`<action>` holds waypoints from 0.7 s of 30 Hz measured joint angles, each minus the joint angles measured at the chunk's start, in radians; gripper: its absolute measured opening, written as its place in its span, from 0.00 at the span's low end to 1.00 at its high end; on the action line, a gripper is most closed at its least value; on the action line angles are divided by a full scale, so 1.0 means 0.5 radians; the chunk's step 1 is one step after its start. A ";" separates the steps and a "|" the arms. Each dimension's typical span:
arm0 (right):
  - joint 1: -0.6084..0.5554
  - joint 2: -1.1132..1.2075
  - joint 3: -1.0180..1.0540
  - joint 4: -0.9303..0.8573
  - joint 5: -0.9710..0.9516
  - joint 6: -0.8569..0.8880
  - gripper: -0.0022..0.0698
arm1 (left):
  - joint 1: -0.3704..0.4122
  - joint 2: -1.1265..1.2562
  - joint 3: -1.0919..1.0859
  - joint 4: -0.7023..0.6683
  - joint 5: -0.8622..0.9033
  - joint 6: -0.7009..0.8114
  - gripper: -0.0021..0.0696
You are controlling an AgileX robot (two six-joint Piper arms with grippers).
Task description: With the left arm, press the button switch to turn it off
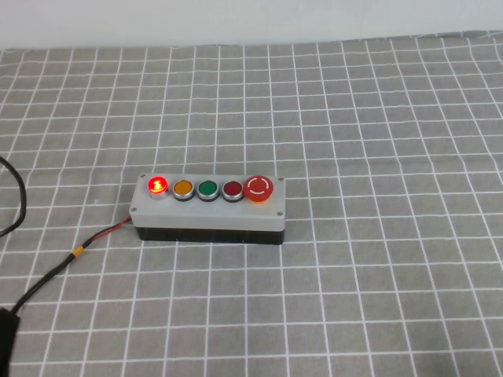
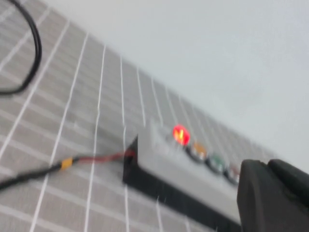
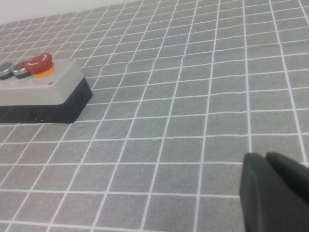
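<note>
Grey grid-checked tablecloth [image 1: 377, 259], white wall [image 1: 236, 20] behind, glowing button switch [image 1: 158, 185], left gripper [image 2: 273, 198] and right gripper [image 3: 275, 193] closed

High view looks down; both wrist views, low, share the box [image 1: 207, 210].

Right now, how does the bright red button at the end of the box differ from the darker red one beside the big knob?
The bright red button glows; the dark red button is unlit. The bright one sits at the box's cable end, the dark one next to the knob. Both are small, round and silver-ringed. The left gripper is short of the box; the right gripper hangs off to its side.
</note>
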 joint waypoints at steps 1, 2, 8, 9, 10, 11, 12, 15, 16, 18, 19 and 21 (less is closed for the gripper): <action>0.000 0.000 0.000 0.000 0.000 0.000 0.01 | 0.000 0.000 0.000 -0.015 -0.034 0.000 0.02; 0.000 0.000 0.000 0.000 0.000 0.000 0.01 | 0.000 0.000 0.000 -0.033 -0.065 0.000 0.02; 0.000 0.000 0.000 0.000 0.000 0.000 0.01 | 0.000 0.055 -0.079 -0.138 0.107 -0.044 0.02; 0.000 0.000 0.000 0.000 0.000 0.000 0.01 | 0.000 0.118 -0.143 -0.129 0.197 -0.031 0.02; 0.000 0.000 0.000 0.000 0.000 0.000 0.01 | 0.000 0.179 -0.219 -0.115 0.291 -0.013 0.02; 0.000 0.000 0.000 0.000 0.000 0.000 0.01 | 0.000 0.271 -0.305 -0.085 0.392 0.003 0.02; 0.000 0.000 0.000 0.000 0.000 0.000 0.01 | 0.000 0.373 -0.401 -0.040 0.498 0.017 0.02; 0.000 0.000 0.000 0.000 0.000 0.000 0.01 | 0.000 0.702 -0.702 0.189 0.828 0.040 0.02; 0.000 0.000 0.000 0.000 0.000 0.000 0.01 | 0.000 0.830 -0.796 0.266 0.932 0.045 0.02; 0.000 0.000 0.000 0.000 0.000 0.000 0.01 | 0.000 1.093 -1.035 0.464 1.195 0.053 0.02; 0.000 0.000 0.000 0.000 0.000 0.000 0.01 | 0.000 1.201 -1.154 0.539 1.316 0.056 0.02; 0.000 0.000 0.000 0.000 0.000 0.000 0.01 | 0.000 1.458 -1.374 0.694 1.499 0.067 0.02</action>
